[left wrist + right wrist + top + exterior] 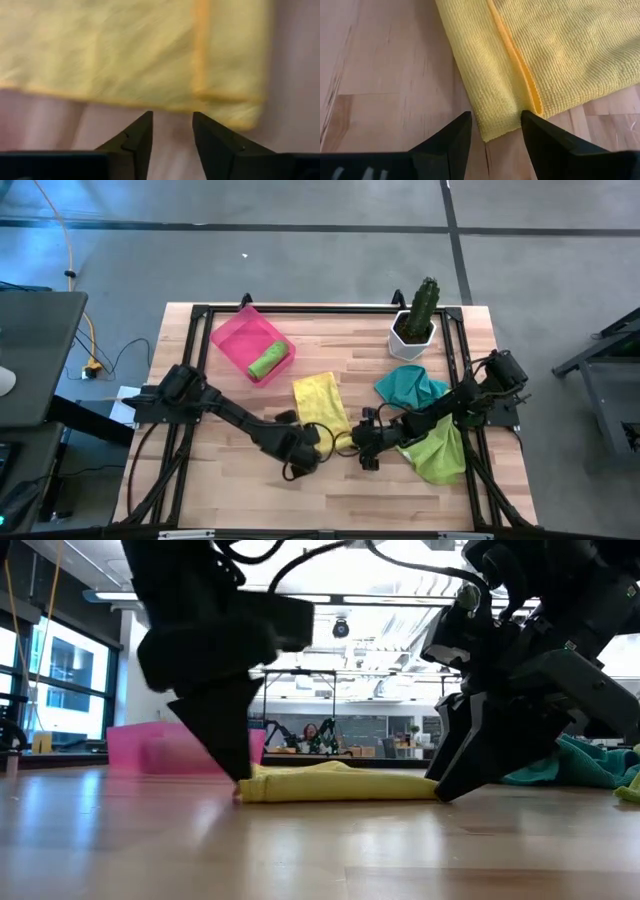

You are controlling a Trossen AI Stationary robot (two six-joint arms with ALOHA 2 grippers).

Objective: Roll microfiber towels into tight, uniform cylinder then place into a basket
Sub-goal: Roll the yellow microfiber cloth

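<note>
Yellow towel [322,408] folded flat on the wooden table [330,490], near the middle, its long side running away from the front edge. Left gripper [316,442] down at the towel's near end on the left side, fingers [137,145] apart with bare table between them and the yellow edge just ahead, nothing clamped. Right gripper [366,446] down at the same near end on the right side, fingers [451,137] spread apart, tips at the towel's folded corner, which lies between them, also clamped on nothing. From the table-level camera, yellow towel [340,783] lying low between the two dark grippers, left gripper [232,755] touching or nearly touching one end, right gripper [450,775] at the other end. Pink basket [238,332] toward the far left corner of the table, set at an angle, with one rolled lime green towel [268,363] lying inside by its near wall. Teal towel [410,388] crumpled at the right side of the table, just in front of the white pot with the cactus [415,318]. Another lime green towel [440,452] loose and unrolled near the right edge, partly under the right arm and touching the teal one. A person [309,735] seated far back in the room beyond the table.
</note>
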